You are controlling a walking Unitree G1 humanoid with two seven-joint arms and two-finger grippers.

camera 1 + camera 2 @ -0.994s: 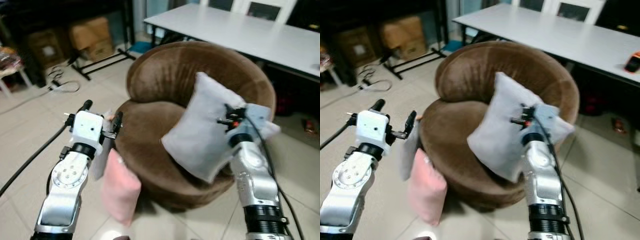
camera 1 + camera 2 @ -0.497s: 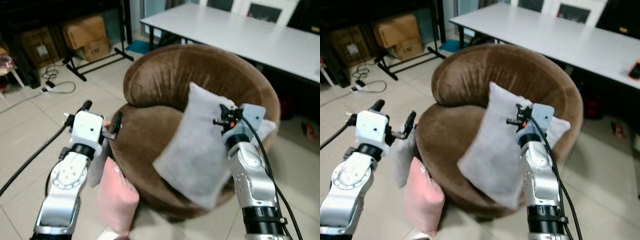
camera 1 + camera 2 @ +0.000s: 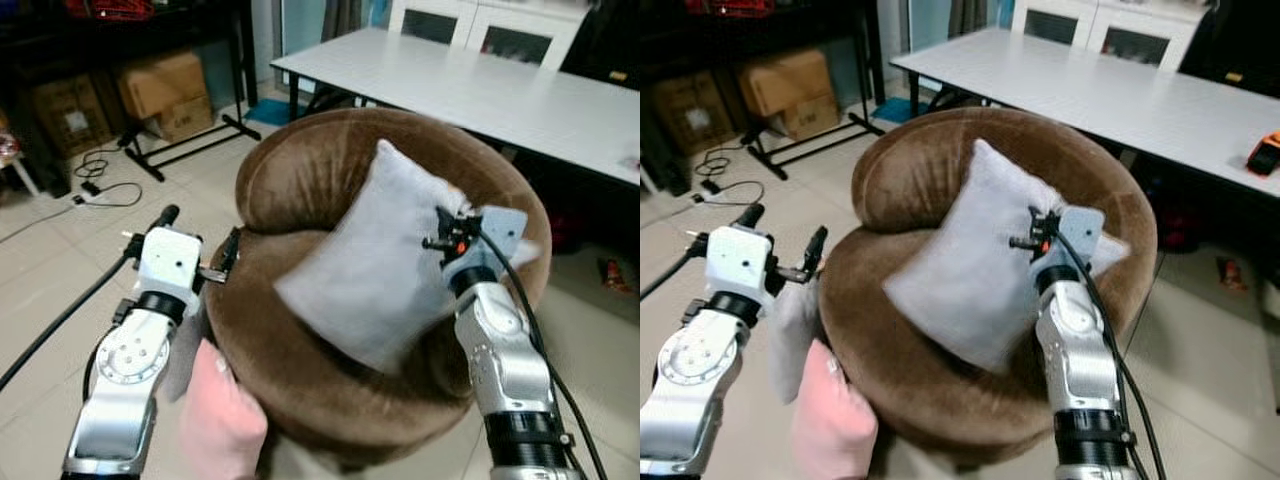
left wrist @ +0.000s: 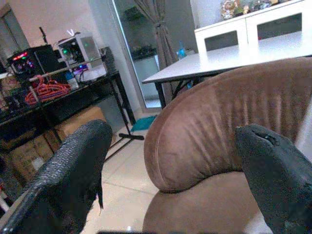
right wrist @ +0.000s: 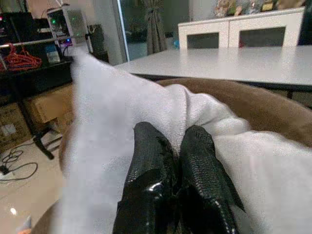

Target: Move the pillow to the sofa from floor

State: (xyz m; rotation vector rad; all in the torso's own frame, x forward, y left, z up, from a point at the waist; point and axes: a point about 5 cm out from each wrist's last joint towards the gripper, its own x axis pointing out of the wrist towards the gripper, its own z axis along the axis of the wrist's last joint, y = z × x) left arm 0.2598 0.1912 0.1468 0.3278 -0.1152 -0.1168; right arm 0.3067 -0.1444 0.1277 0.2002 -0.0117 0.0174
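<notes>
Right gripper [image 5: 171, 161] clamped on the fabric of a white pillow [image 3: 365, 270], black fingers [image 5: 146, 156] pressed together into the cloth near the middle of one edge. Pillow held tilted over the seat of a round brown sofa [image 3: 330, 170], leaning toward the backrest, lower edge touching or just above the cushion, hard to tell which. Left gripper [image 4: 165, 161] raised at the near left of the sofa, fingers [image 4: 73, 165] spread wide apart with nothing between them, pointed at the sofa's curved back. Grey pillow [image 3: 790, 335] standing on the floor, just beside the left forearm in view, against the sofa's left side. Pink pillow [image 3: 215, 420] standing on the tiled floor [image 3: 60, 260] at the near left, touching the sofa base. White table [image 3: 480, 85] behind the sofa, on the far right. Cardboard boxes [image 3: 165, 85] under a dark rack on the far left, cables [image 3: 95, 190] lying on the tiles near them.
</notes>
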